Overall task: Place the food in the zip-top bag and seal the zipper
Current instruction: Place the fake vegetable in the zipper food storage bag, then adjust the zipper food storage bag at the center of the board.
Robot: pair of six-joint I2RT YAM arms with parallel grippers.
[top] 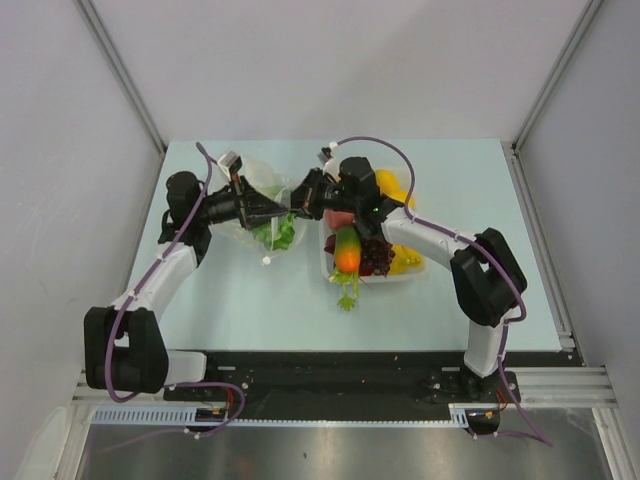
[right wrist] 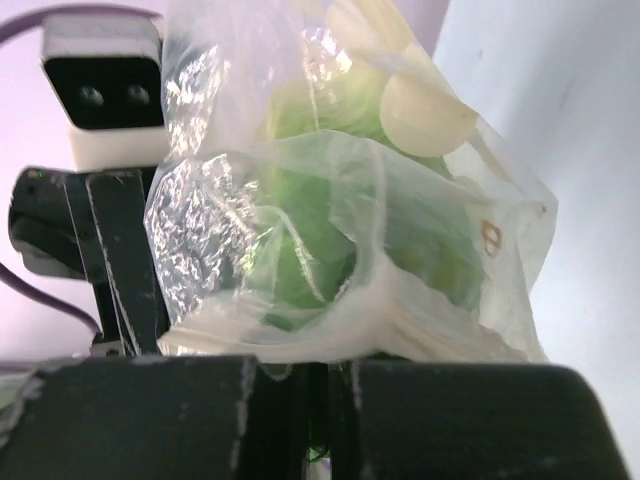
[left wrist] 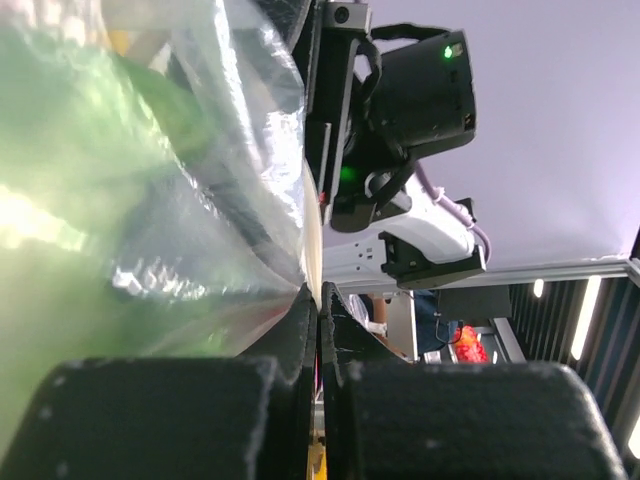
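Only the lettuce (right wrist: 300,250) is in the bag (right wrist: 440,230), pinched tight between left fingers (left wrist: 318,305) and right fingers (right wrist: 322,372); carrot (top: 347,255), grapes (top: 375,255) and other fruit lie in the tray (top: 323,262) beside the right fingers, and sealing looks undone

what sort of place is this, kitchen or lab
Probably a robotics lab test cell: white panel walls box in a pale blue table, robot arms bolted to a rail, toy produce in a white tray.
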